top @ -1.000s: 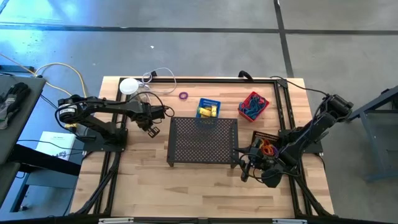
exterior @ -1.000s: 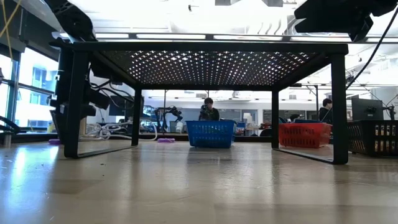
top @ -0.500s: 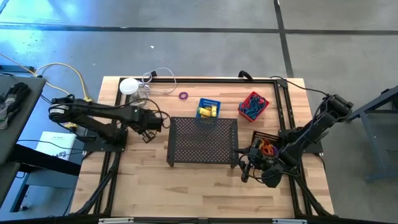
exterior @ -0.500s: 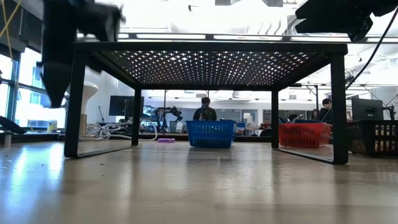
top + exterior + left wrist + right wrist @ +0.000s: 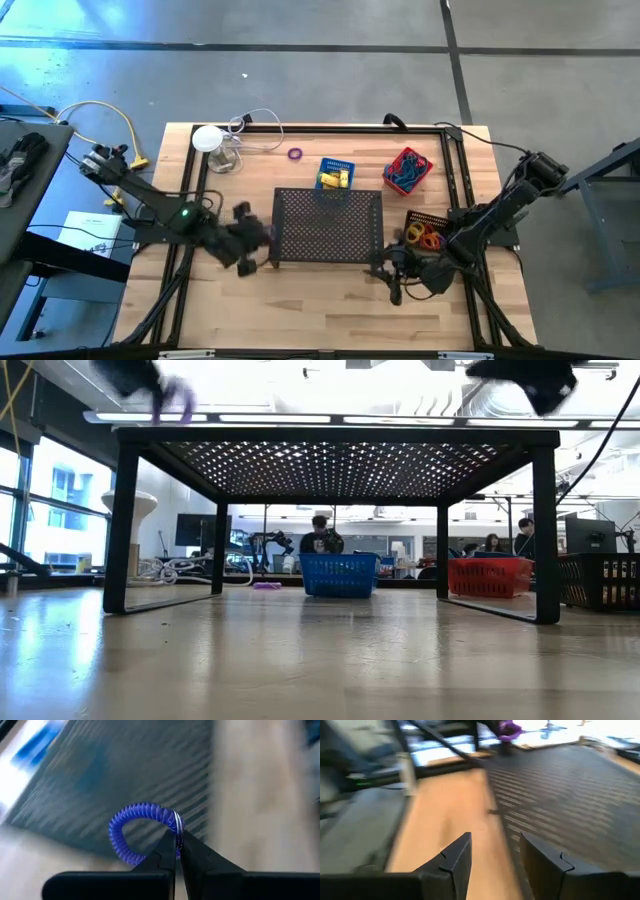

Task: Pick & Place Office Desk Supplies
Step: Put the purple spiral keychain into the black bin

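My left gripper (image 5: 247, 247) is at the near left corner of the black mesh tray (image 5: 328, 226), shut on a blue-purple coiled ring (image 5: 137, 827). In the low view it shows high at the upper left (image 5: 150, 378), level with the tray top or above it. My right gripper (image 5: 394, 277) is open and empty off the tray's near right corner; its wrist view shows the gap between its fingers (image 5: 495, 851). A purple ring (image 5: 296, 154) lies on the table at the far side. Yellow boxes lie in a blue basket (image 5: 336, 173). My left gripper pinches the coiled ring between its two fingertips at the spot where a small metal ring (image 5: 178, 824) joins the coil. The coil stands out beyond the fingertips, lifted clear of the table and the tray.
A red basket (image 5: 408, 170) holds blue rubber bands and a black basket (image 5: 428, 232) holds orange rings, both at the right. A white round-topped object (image 5: 208, 138) with a cable stands at the far left. People sit in the room behind (image 5: 320, 538).
My left gripper has swung fast from beside the white round-topped object toward the table's near edge and a little right, ending at the mesh tray's near left corner. My right gripper has shifted a little toward the near edge and left.
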Motion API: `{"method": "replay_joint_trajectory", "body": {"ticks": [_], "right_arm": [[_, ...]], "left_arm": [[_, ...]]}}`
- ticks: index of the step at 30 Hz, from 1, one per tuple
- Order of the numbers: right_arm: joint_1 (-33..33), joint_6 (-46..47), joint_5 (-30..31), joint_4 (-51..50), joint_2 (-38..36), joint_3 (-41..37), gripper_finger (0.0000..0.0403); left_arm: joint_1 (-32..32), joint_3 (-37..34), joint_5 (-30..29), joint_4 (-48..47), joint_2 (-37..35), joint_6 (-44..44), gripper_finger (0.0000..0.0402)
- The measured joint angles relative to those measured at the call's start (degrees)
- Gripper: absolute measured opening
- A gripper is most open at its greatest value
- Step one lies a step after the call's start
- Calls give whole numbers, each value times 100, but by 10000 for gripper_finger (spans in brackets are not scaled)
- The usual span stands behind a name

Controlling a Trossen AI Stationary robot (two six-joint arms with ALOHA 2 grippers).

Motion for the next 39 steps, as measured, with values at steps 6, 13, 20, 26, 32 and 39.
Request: {"method": "replay_joint_trajectory", "body": {"ticks": [6, 13, 20, 26, 32, 39], "right_arm": [[-270, -1305, -1612, 1401, 17, 2, 154], [-411, -2692, -2786, 3444, 822, 4, 154], [-584, -3310, -2602, 4668, 1671, 186, 154], [-797, -3314, -2964, 4610, 2117, 595, 154], [-903, -3280, -3582, 4396, 2175, 767, 154], [-896, -3091, -3594, 4275, 2175, 772, 135]], "left_arm": [[-443, 0, 429, 3136, 391, 1453, 3], [-441, 2, 2004, 5544, 1513, 2429, 3], [-194, 0, 3033, 7033, 2375, 2548, 3], [73, 0, 3337, 7308, 2651, 2541, 3], [255, 0, 3410, 7242, 2693, 2286, 3], [310, 0, 3369, 7025, 2692, 2398, 3]]}}
